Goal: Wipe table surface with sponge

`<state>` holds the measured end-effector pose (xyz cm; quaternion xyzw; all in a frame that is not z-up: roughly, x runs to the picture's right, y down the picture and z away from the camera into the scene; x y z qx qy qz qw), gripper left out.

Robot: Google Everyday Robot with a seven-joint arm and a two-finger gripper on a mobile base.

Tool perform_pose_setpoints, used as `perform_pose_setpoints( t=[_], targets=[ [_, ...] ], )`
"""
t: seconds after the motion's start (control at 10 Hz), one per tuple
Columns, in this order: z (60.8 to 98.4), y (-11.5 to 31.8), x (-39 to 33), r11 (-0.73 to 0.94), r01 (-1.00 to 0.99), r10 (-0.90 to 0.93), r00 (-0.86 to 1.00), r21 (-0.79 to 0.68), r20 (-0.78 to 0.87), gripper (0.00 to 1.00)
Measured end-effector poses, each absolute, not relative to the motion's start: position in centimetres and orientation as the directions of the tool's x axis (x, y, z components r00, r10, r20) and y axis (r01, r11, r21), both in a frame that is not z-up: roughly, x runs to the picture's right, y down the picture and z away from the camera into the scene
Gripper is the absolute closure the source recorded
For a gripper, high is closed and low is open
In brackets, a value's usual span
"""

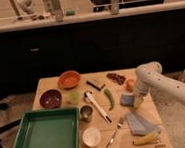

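Observation:
The sponge (125,100), a small blue block, lies on the light tan table surface (150,109) right of centre. My gripper (138,102) hangs from the white arm (152,79) that reaches in from the right. It is down at the table, right beside the sponge's right edge. I cannot tell whether it touches the sponge.
A blue-grey cloth (141,123) and a yellow item (146,139) lie at front right. There is a green tray (45,135) at front left, with an orange bowl (69,79), a dark red bowl (51,99), a metal cup (86,113), a white cup (91,136), a green pepper (109,98) and a fork (114,131).

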<state>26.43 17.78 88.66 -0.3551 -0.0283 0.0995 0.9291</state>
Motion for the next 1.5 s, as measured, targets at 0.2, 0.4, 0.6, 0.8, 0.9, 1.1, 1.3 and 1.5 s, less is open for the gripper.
perform_pose_setpoints(
  t=[0.2, 0.4, 0.6, 0.8, 0.9, 1.1, 1.3, 1.5],
  targets=[
    [88.7, 17.5, 26.6, 0.726, -0.17, 0.218, 0.976, -0.666, -0.011, 0.8],
    [88.5, 17.5, 26.9, 0.724, -0.174, 0.226, 0.974, -0.668, -0.009, 0.98],
    [88.2, 17.1, 26.9, 0.732, -0.176, 0.232, 0.973, -0.658, -0.002, 1.0],
    [87.8, 16.7, 27.0, 0.74, -0.181, 0.243, 0.97, -0.648, 0.007, 1.0],
    [87.6, 16.4, 27.0, 0.745, -0.182, 0.248, 0.969, -0.642, 0.013, 1.0],
    [87.2, 16.1, 27.4, 0.75, -0.188, 0.254, 0.967, -0.634, 0.014, 1.0],
    [87.6, 16.2, 27.5, 0.749, -0.188, 0.242, 0.97, -0.636, -0.001, 1.0],
    [88.4, 16.5, 27.4, 0.741, -0.184, 0.219, 0.975, -0.646, -0.026, 1.0]
  ],
)
